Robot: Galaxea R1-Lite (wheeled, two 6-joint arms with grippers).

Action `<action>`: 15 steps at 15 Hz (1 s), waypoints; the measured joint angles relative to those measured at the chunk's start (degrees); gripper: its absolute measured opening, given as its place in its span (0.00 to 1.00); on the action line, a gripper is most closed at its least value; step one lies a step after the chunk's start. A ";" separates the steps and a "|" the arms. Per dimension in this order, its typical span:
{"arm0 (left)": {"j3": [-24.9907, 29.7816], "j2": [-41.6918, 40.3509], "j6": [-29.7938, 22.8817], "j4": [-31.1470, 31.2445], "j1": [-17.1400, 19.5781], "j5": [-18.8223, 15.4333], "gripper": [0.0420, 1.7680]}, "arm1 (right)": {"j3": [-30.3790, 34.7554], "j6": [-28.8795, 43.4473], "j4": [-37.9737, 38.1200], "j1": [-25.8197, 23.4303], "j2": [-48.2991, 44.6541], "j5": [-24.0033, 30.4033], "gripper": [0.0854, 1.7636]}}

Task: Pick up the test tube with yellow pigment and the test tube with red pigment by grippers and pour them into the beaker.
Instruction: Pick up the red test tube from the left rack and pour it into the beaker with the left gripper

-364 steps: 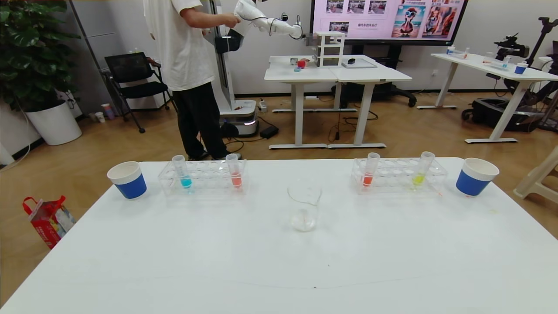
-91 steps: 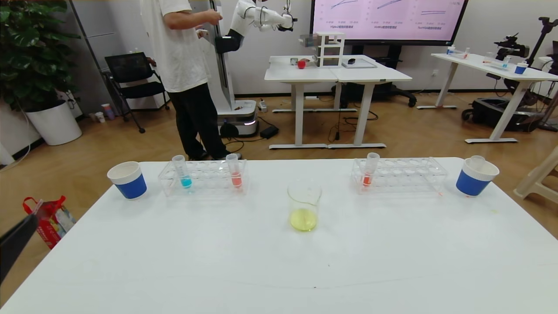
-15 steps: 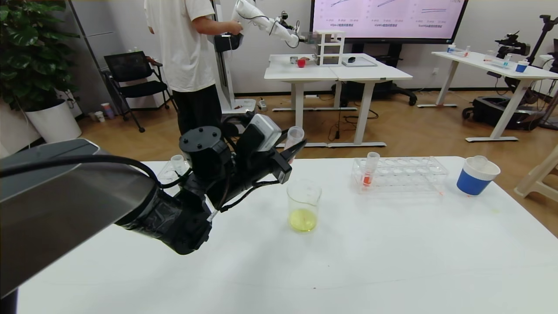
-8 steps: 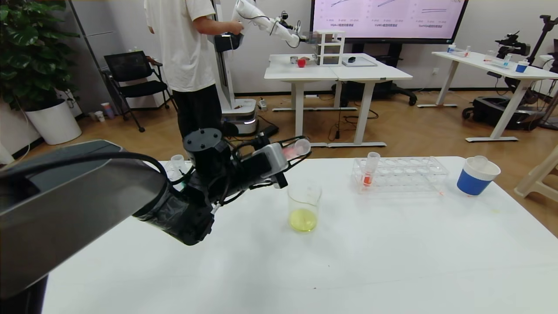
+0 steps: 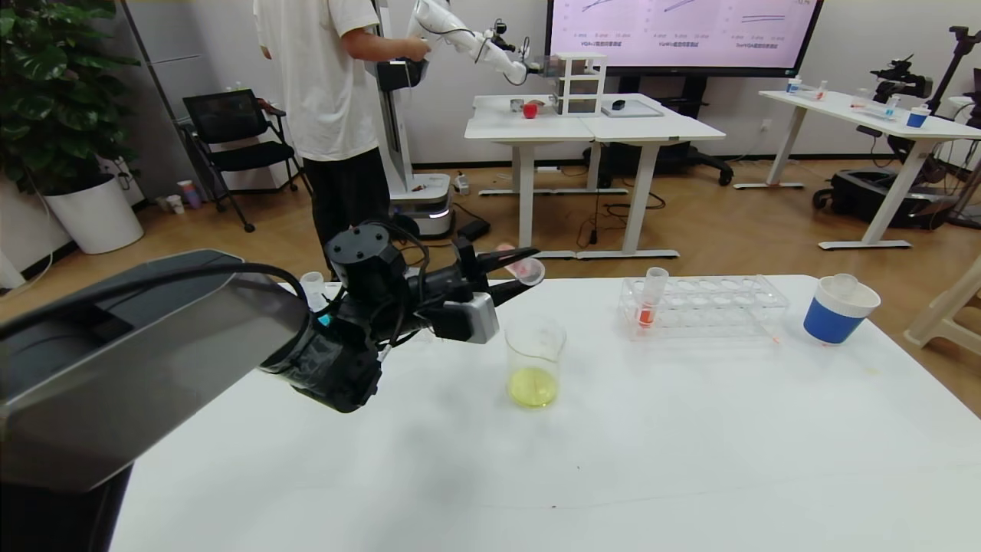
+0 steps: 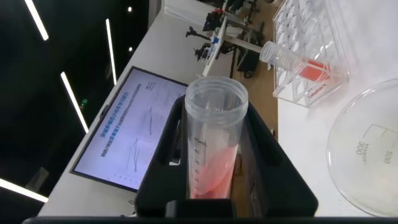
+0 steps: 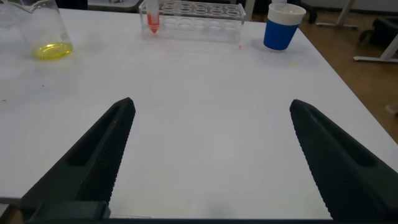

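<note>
Left gripper clamps the tilted red tube above the beaker, hiding its base; right gripper hangs wide open.

the left gripper is black and holds a clear test tube with red pigment showing salmon-pink liquid and faint printed graduations; the beaker is clear glass with a yellow-green layer at its base; the rack is transparent and carries a clear tube of orange-red liquid; the paper cup is blue with a white rim band; the table is white; the right gripper has black fingers with ribbed inner faces
</note>
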 joint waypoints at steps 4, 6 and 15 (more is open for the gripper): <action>-2.89 1.85 5.46 -0.06 0.22 -1.83 0.26 | 0.00 0.00 0.00 0.00 0.00 -0.02 0.98; -3.22 2.82 7.55 -0.20 0.20 -1.83 0.26 | 0.00 0.00 0.00 0.00 0.00 0.00 0.98; -3.30 5.30 14.77 -0.46 1.11 -1.60 0.26 | 0.00 0.02 0.00 0.00 0.00 0.00 0.98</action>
